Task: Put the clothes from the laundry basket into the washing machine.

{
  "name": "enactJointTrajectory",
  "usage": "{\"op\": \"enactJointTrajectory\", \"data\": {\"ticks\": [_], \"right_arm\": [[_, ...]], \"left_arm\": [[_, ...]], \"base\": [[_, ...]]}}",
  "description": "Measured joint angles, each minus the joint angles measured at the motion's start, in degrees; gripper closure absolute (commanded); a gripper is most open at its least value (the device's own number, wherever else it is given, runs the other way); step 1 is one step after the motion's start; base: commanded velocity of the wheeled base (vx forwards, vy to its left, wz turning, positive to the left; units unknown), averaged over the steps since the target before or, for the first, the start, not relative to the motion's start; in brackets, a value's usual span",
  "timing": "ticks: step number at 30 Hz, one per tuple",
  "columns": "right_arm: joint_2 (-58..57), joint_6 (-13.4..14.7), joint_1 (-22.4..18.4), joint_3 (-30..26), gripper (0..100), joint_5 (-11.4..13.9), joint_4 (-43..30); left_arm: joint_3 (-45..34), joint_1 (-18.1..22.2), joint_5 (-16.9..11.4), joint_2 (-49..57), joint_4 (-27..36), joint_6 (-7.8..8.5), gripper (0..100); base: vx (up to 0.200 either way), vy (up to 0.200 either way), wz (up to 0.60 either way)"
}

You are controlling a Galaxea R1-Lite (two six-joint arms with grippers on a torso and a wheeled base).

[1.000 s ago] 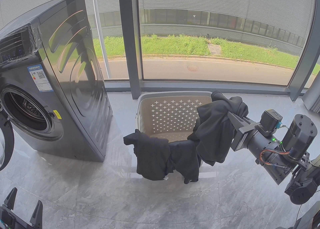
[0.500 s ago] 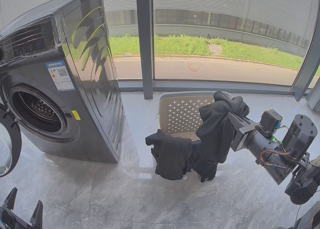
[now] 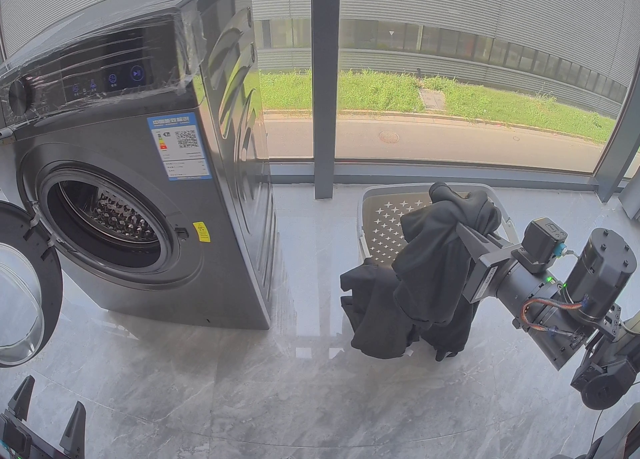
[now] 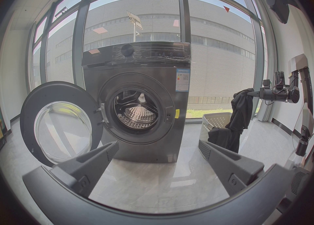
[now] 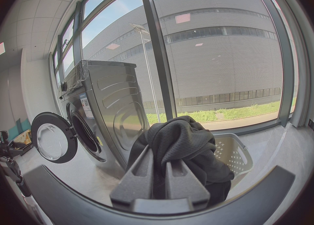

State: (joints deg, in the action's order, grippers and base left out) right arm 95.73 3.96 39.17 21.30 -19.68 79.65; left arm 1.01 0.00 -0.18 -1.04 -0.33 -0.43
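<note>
Pinching black clothes [image 3: 433, 260] over the laundry basket [image 3: 383, 210]: right end effector [image 5: 159, 162]; left end effector [image 4: 157, 144] spread wide.

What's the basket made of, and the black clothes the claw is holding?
Laundry basket: probably hard plastic, matte beige, with star-shaped holes through its wall. Black clothes: soft cloth, seemingly a fine mesh knit, since it droops and folds from the right claw.
</note>
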Motion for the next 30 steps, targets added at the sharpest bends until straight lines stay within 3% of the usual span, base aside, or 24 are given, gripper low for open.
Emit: {"op": "enactJointTrajectory", "data": {"ticks": [19, 30], "right_arm": [[-0.2, 0.0, 0.2, -0.1, 100, 0.2, 0.1], [-0.3, 0.1, 0.5, -0.1, 100, 0.2, 0.2]], "left_arm": [[0.0, 0.0, -0.1, 0.0, 0.0, 0.0, 0], [0.0, 0.0, 0.0, 0.0, 0.0, -0.09, 0]], "base": [[0.0, 0.2, 0.0], [-0.036, 0.0, 0.0]]}}
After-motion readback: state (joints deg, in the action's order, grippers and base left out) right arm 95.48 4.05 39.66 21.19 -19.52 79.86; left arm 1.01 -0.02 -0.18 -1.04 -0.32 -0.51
